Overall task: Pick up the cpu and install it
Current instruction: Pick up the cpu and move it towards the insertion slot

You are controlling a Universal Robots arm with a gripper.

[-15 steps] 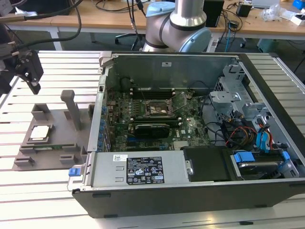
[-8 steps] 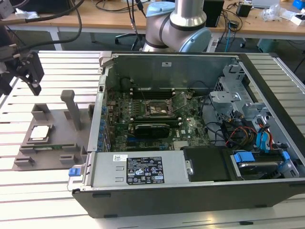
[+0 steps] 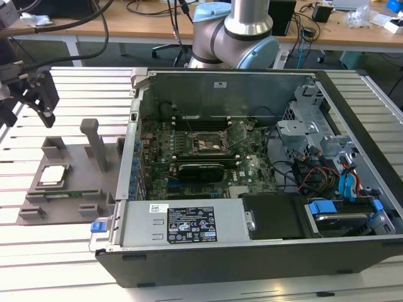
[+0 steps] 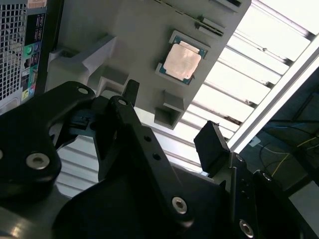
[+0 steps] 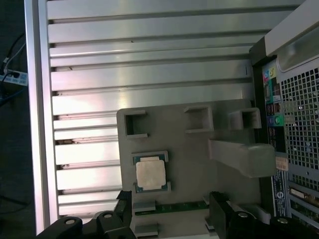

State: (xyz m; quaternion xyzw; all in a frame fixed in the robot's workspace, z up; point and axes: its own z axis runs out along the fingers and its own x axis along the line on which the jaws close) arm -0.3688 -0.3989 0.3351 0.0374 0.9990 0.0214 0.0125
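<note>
- On the grey fixture (image 3: 79, 165), at the exterior view's left of the open computer case (image 3: 252, 85), the cpu (image 3: 51, 175) lay flat in its pocket with its silvery top up, not yet lifted.
- The fixture rested on the slatted table (image 3: 69, 85), just beside the case wall. The motherboard socket (image 3: 211, 143) sat inside the case, well apart from the cpu toward the exterior view's right.
- The gripper (image 3: 28, 110) hung over the table, clear of the cpu and a little further toward the exterior view's left, touching neither chip nor fixture.
- In both wrist views the cpu showed beyond the fingertips, roughly in line with the gap between them.
- Being square, the cpu offered no long axis. In the first wrist view its edges ran about parallel to the line between the fingers.
- The fingers (image 4: 212, 144) were spread wide, judged wider than the chip, with nothing grasped.
</note>
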